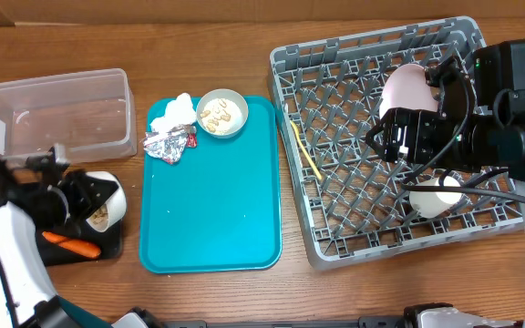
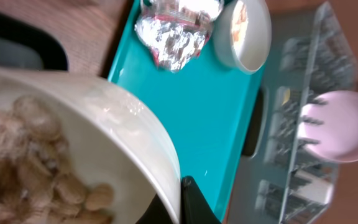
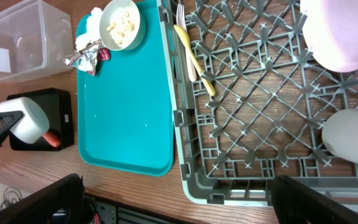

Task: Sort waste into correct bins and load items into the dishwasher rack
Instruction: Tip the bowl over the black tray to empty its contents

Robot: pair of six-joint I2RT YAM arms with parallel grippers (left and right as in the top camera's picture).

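My left gripper is shut on the rim of a pale bowl, which is tilted over the black tray. The left wrist view shows beige nuts inside this bowl, with my finger on its rim. An orange carrot lies in the black tray. A second bowl with nuts, a white napkin and silver foil sit on the teal tray. My right gripper is open above the grey rack, which holds a pink plate, a yellow spoon, a white fork and a white cup.
The clear tub stands at the back left, behind the black tray. The teal tray lies between the bins and the rack. Wooden tabletop shows along the front edge.
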